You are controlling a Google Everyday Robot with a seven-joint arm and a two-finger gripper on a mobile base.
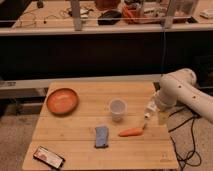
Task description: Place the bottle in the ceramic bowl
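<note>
The orange-terracotta ceramic bowl sits at the table's back left and has nothing in it. A small white bottle stands near the table's right edge, just right of the translucent cup. My gripper is at the end of the white arm, which reaches in from the right. It is well above the table, right at the bottle. The gripper and arm partly hide the bottle. Whether the gripper holds it does not show.
An orange carrot lies in front of the bottle. A blue cloth-like object lies at centre front. A phone lies at the front left corner. The wooden table ends just right of the gripper. Cables hang on the right.
</note>
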